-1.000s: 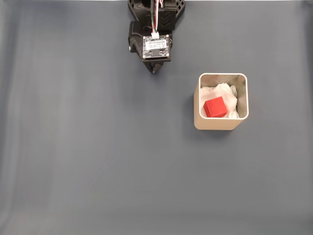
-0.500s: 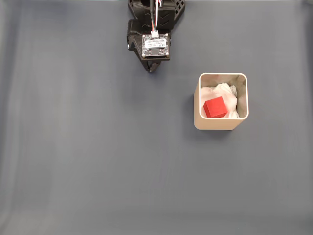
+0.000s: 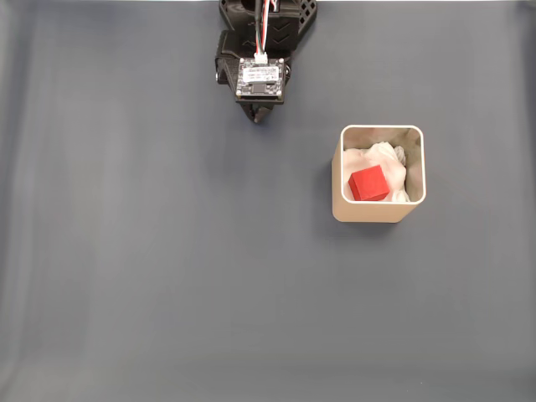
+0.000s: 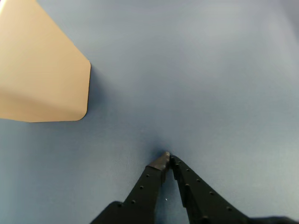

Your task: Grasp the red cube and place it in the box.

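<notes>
Resting on white wadding point(image 3: 383, 156) inside the beige box point(image 3: 378, 212), the red cube point(image 3: 368, 183) sat slightly toward the left wall of the container in the fixed view, its faces turned a little out of line with the box's sides. The box stood upright on the grey tabletop point(image 3: 167, 276), right of centre, with bare surface on all four sides of it.

The black arm point(image 3: 265, 33) entered from the top edge of the fixed view, a small circuit board point(image 3: 259, 78) with red and white wires on its upper face. Its claw point(image 3: 259, 117) pointed down the picture, up and to the left of the box and well apart from it. In the wrist view the claw point(image 4: 167, 158) was clenched, its two fingertips meeting at a point with nothing between them, above bare tabletop. The box's outer wall point(image 4: 37, 74) and a rounded corner showed at the upper left of that view, clear of the fingers.

Wide open tabletop stretched to the left edge and the bottom edge of the fixed view, and a narrower strip lay between the box and the right edge.
</notes>
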